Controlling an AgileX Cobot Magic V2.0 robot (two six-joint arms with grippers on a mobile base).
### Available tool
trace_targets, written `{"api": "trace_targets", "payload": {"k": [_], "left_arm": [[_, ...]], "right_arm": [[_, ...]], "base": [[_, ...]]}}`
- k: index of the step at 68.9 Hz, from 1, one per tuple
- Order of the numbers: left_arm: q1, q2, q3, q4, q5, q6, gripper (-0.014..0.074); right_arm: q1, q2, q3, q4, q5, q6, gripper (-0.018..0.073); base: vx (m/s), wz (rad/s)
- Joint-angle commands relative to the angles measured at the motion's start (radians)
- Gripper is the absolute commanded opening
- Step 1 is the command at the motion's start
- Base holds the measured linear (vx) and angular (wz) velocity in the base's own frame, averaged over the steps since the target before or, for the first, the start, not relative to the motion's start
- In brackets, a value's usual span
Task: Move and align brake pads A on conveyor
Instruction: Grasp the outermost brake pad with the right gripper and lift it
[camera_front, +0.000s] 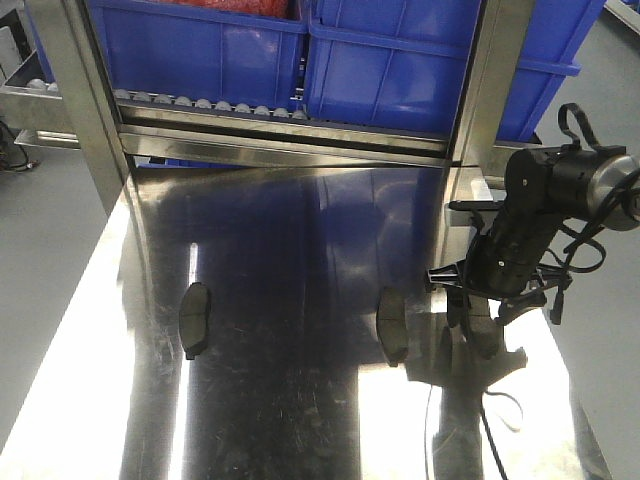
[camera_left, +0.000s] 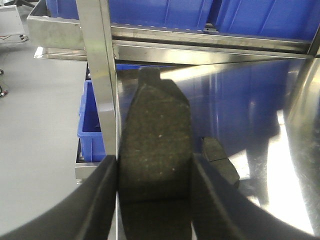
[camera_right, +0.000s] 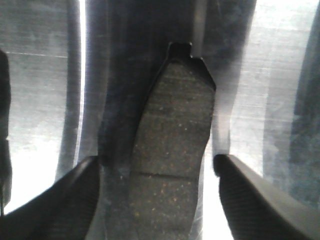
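Shiny steel tabletop (camera_front: 290, 240) below blue bins (camera_front: 200, 55) bears three separate brake pads (camera_front: 195, 319) (camera_front: 392, 325)

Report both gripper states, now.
Left gripper: shut on one brake pad.
Right gripper: open, straddling another brake pad lying on the steel tabletop.

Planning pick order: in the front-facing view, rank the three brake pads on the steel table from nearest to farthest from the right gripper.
1. Right pad, directly under the right gripper.
2. Middle pad, just to its left.
3. Left pad, far left.
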Motion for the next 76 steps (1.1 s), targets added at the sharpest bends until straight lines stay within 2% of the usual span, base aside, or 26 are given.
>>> {"api": "trace_targets", "payload": {"k": [1, 25, 50, 60, 63, 68, 76], "left_arm": [[-0.003, 0.007, -0.029, -0.010, -0.090, -0.001, -0.0006], [-0.003, 0.007, -0.029, -0.010, -0.090, -0.001, -0.0006], [-0.003, 0.007, -0.029, -0.010, -0.090, -0.001, -0.0006], [-0.003, 0.007, -0.029, -0.010, -0.090, -0.001, -0.0006], [-0.003, 0.007, -0.029, -0.010, -0.090, -0.001, -0.0006], [-0.003, 0.007, -0.029, -0.010, -0.090, -0.001, -0.0006], [-0.003, 0.007, -0.029, -0.010, -0.090, -0.001, -0.0006]], "right_arm": [[-0.003, -0.049, -0.026, -0.008, -0.026, -0.004, 0.0380], [-0.003, -0.049, -0.026, -0.059, -0.049, -0.005, -0.0015], [-0.008, -0.174, -0.007, -0.052, -0.044, -0.033, -0.0003], [-0.065, -0.299, 0.085, 0.024, -0.111, -0.064, -0.0002], [-0.086, -0.347, 0.123, 0.058, -0.134, -0.104, -0.0002], [-0.115, -0.430, 0.181, 0.076, -0.164, -0.143, -0.0002], [-0.132, -0.568, 0.255, 0.068, -0.196, -0.147, -0.0002]], "base": [[0.00, 0.00], [0.00, 0.00], [0.00, 0.00], [0.00, 0.00], [0.00, 0.00], [0.00, 0.00], [0.00, 0.00]]}}
